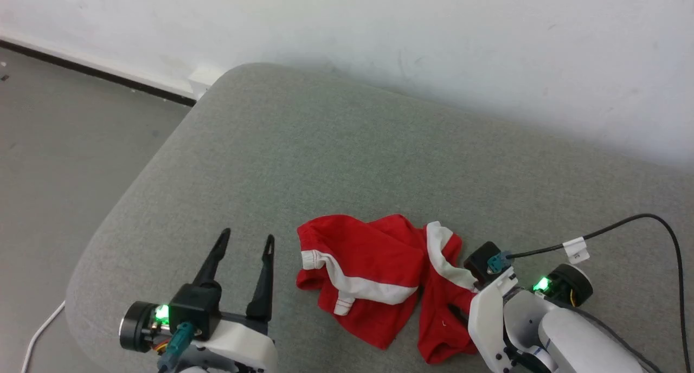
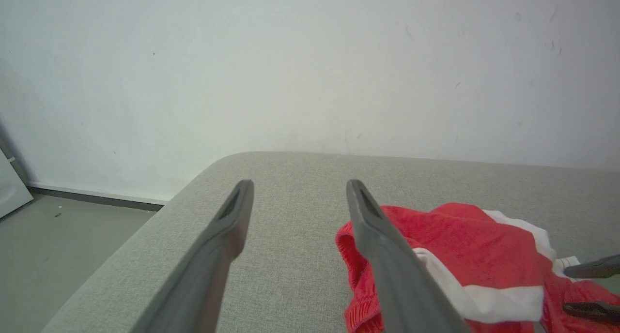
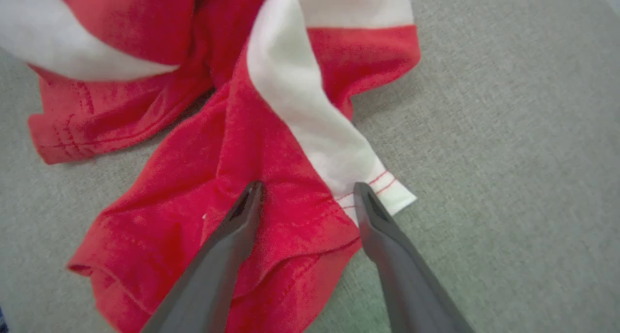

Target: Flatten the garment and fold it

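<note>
The garment (image 1: 368, 264), bright red shorts with white side stripes, lies crumpled on the grey cushion (image 1: 325, 161), its gathered waistband at the left. My left gripper (image 1: 245, 237) rests open just left of it with nothing between its fingers; in the left wrist view the left gripper (image 2: 299, 188) has the garment (image 2: 465, 241) beside its right finger. My right wrist (image 1: 493, 297) hangs over the shorts' right leg and hides most of its fingers. In the right wrist view my right gripper (image 3: 307, 192) is open, its fingertips straddling the hem of the garment (image 3: 242, 129) beside the white stripe's end.
A white wall backs the cushion. The cushion's rounded left edge (image 1: 124, 199) drops to grey floor (image 1: 65, 145), where a white cord (image 1: 40, 329) lies. A black cable (image 1: 623, 226) loops over the cushion at the right.
</note>
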Robot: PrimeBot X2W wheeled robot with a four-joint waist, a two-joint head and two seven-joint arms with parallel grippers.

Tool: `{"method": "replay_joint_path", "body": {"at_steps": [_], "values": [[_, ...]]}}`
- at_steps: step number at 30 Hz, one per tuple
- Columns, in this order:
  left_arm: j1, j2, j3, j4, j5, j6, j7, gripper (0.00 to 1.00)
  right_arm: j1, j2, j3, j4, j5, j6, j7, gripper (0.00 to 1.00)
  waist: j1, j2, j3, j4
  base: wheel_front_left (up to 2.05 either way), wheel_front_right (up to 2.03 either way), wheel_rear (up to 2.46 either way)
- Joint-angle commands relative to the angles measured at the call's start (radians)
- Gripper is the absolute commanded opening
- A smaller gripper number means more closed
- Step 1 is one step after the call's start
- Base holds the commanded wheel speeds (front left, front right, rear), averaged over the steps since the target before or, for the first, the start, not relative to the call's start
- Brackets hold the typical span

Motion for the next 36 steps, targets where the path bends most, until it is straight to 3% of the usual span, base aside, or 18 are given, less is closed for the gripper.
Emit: {"method": "replay_joint_path", "body": {"at_steps": [1,2,3,4,11,19,23,24,25,31,36], "values": [[0.007,-0.015,0.008,0.004,0.010,-0.014,-0.005,1.00,-0.020,-0.006,0.021,0.031,0.010,-0.002,-0.006,1.00,0.0000,0.0000,0.020,0.018,0.00,0.00,0.00],[0.008,-0.022,0.011,0.008,0.015,-0.020,-0.005,1.00,-0.023,-0.007,0.035,0.048,0.016,-0.002,-0.005,0.87,0.0000,0.0000,0.022,0.018,0.00,0.00,0.00],[0.008,-0.027,0.014,0.012,0.019,-0.026,-0.005,1.00,-0.027,-0.007,0.047,0.062,0.022,-0.002,-0.006,0.05,0.0000,0.0000,0.024,0.017,0.00,0.00,0.00],[0.008,-0.033,0.017,0.017,0.022,-0.032,-0.005,1.00,-0.032,-0.008,0.057,0.072,0.027,-0.002,-0.013,0.00,0.0000,0.0000,0.025,0.014,0.00,0.00,0.00],[0.017,-0.055,0.046,0.042,0.043,-0.064,-0.005,1.00,-0.044,-0.077,0.069,0.074,0.062,-0.002,-0.098,0.00,0.0000,0.0000,0.001,-0.042,0.00,0.00,0.00],[0.030,-0.074,0.068,0.051,0.062,-0.097,-0.005,1.00,-0.026,-0.325,-0.038,-0.019,0.055,-0.002,-0.101,0.00,0.0000,0.0000,-0.020,-0.137,0.00,0.00,0.00],[0.033,-0.096,0.071,0.057,0.072,-0.110,-0.005,1.00,0.027,-0.386,-0.113,-0.037,0.068,-0.002,-0.067,0.00,0.0000,0.0000,-0.017,-0.174,0.00,0.00,0.00],[0.033,-0.101,0.071,0.059,0.074,-0.114,-0.005,1.00,0.042,-0.383,-0.135,-0.035,0.075,-0.002,-0.069,0.73,0.0000,0.0000,-0.015,-0.184,0.00,0.00,0.00],[0.032,-0.107,0.070,0.062,0.076,-0.119,-0.005,1.00,0.056,-0.379,-0.158,-0.029,0.072,-0.002,-0.077,1.00,0.0000,0.0000,-0.013,-0.192,0.00,0.00,0.00],[0.026,-0.141,0.042,0.083,0.092,-0.149,-0.005,1.00,0.103,-0.318,-0.267,-0.027,0.034,-0.002,-0.158,1.00,0.0000,0.0000,-0.013,-0.232,0.00,0.00,0.00],[0.023,-0.183,-0.008,0.112,0.074,-0.193,0.006,1.00,0.157,-0.223,-0.424,-0.134,-0.012,-0.002,-0.317,1.00,0.0000,0.0000,-0.023,-0.270,0.00,0.00,0.00]]}}
